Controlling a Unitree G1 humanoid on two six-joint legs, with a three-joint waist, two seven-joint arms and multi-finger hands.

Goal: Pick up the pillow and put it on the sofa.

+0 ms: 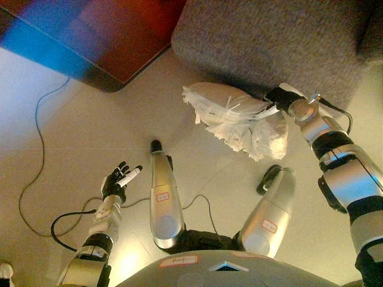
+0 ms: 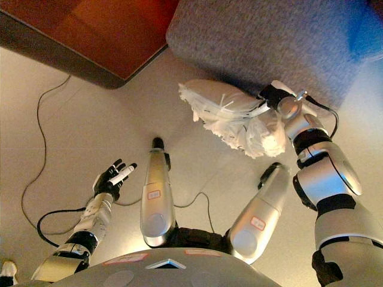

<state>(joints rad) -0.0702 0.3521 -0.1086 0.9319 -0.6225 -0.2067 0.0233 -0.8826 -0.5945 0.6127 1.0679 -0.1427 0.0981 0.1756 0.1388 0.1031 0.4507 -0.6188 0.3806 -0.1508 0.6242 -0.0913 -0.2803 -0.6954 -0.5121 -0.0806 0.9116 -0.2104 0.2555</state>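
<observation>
My right hand (image 1: 281, 95) grips the white fringed pillow (image 1: 236, 116) just beside the grey sofa's (image 1: 269, 42) front edge. Left hand (image 1: 116, 179) relaxed, empty, above floor (image 1: 90, 119).

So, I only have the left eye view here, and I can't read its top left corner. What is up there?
Observer: A brown piece of furniture. In the right eye view it runs on to the picture's left edge, with a dark lower edge over the floor.
Operator: And the thin cable on the floor, where does it go at its top end?
Observer: The cable climbs to that dark edge and disappears under it.
</observation>
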